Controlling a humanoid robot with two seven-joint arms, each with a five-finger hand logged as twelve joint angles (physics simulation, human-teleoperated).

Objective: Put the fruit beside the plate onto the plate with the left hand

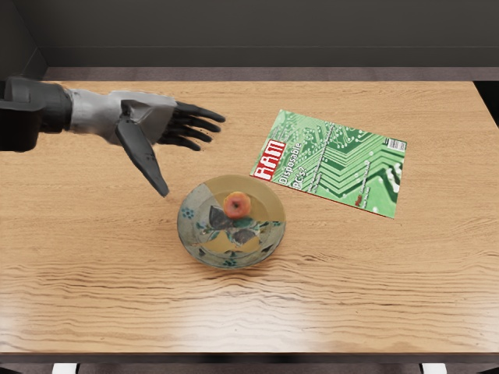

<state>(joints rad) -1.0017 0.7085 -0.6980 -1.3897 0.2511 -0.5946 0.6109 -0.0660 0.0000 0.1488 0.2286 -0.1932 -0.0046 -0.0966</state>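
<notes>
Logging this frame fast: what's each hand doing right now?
Left hand: open, holding nothing.
Right hand: not in view.

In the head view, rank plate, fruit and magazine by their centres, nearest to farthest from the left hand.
1. fruit and plate: too close to call; the fruit lies on the plate, below and right of the left hand.
2. magazine: farthest, to the right.
</notes>
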